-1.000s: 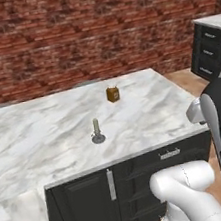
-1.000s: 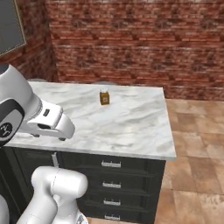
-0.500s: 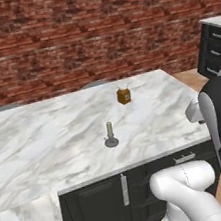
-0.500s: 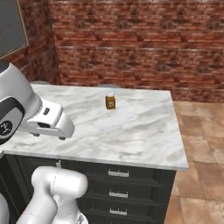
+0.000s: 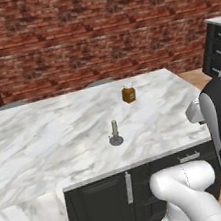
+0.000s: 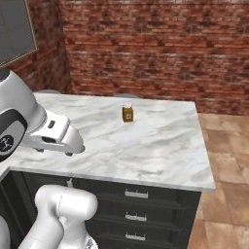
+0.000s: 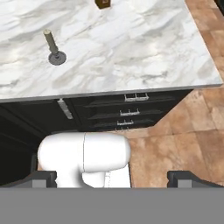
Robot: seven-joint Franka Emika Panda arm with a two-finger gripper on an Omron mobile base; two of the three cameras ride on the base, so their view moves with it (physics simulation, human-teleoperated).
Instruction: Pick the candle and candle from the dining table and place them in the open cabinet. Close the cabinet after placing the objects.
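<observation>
A cream candle (image 5: 115,132) on a grey-silver holder with a round base stands upright on the dining table (image 5: 46,138), near its front edge. The hand view looks down on the same candle (image 7: 53,47) at the upper left, on the white marble dining table (image 7: 131,48). My gripper (image 7: 111,178) is held above tabletop height near the table's front edge, well short of the candle. It is open, its fingertips (image 7: 41,177) wide apart with nothing between them. In the right base view the marble top (image 6: 160,146) stretches ahead of my arm. The cabinet is out of view.
A small amber carton (image 5: 128,94) (image 6: 128,114) stands farther back on the table. Dark drawers (image 6: 136,194) line the table's front. A dark drawer unit (image 5: 216,47) stands at the right, brick wall behind, tiled floor (image 6: 228,160) to the right.
The whole scene has slid to the right in both base views, so the base has driven. The candle and carton keep their places on the table. My gripper stays open.
</observation>
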